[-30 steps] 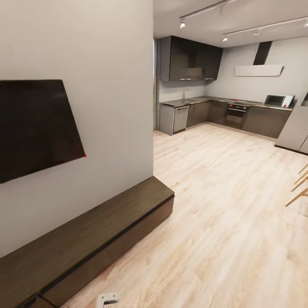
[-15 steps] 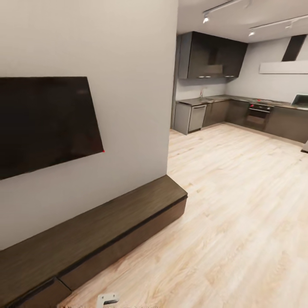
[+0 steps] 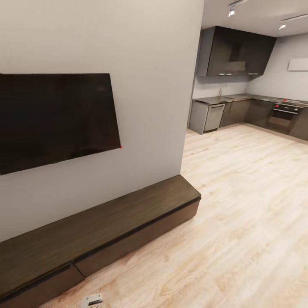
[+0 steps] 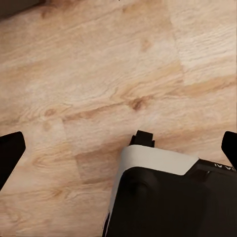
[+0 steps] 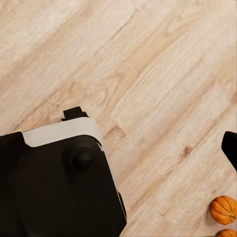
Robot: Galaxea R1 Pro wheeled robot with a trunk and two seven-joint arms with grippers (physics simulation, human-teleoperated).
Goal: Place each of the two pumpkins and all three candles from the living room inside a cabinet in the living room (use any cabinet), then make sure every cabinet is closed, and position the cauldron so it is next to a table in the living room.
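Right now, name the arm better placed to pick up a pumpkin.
Probably the right. Its wrist view shows two orange pumpkins on the wood floor near the right hand's fingertip. The left wrist view has bare floor under the open left hand, no pumpkin.

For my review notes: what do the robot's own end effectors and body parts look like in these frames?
In the wrist views the fingertips are plain black, at the picture edges. Between them sits a black, rounded robot body part capped by a white panel, with a small black block protruding above it. The right wrist view shows a similar black housing with a white band and a round knob. No cables or readable markings.
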